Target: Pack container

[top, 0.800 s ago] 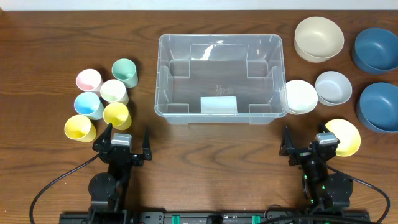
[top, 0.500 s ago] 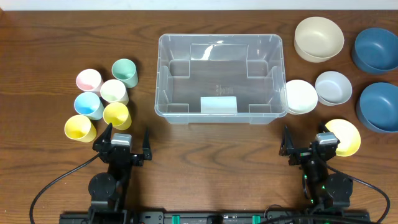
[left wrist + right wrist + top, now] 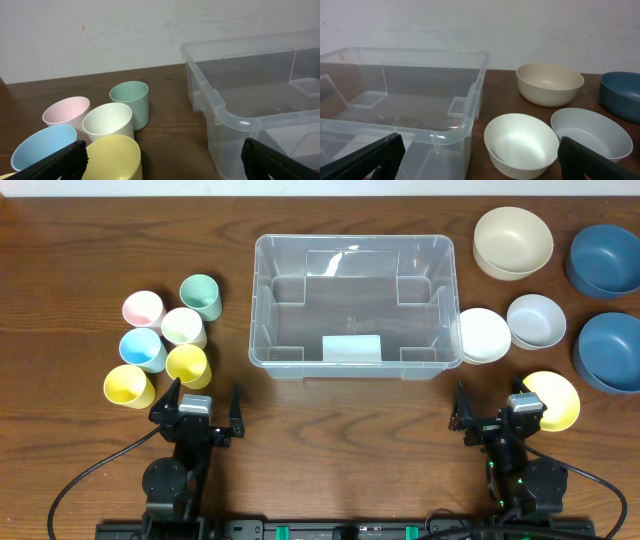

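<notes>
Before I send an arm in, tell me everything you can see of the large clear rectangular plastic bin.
The large clear rectangular plastic bin stands upright and lidless on the brown wooden table. It has rounded corners, a rim, moulded steps in its inner corners and a pale label on its floor near the robot-side wall. It is empty. A white bowl sits close by its right rim; whether they touch is unclear.

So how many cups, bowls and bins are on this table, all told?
Cups: 6 (pink, green, white, blue, two yellow)
Bowls: 6 (beige, white, grey, yellow, two dark blue)
Bin: 1
Total: 13
</notes>
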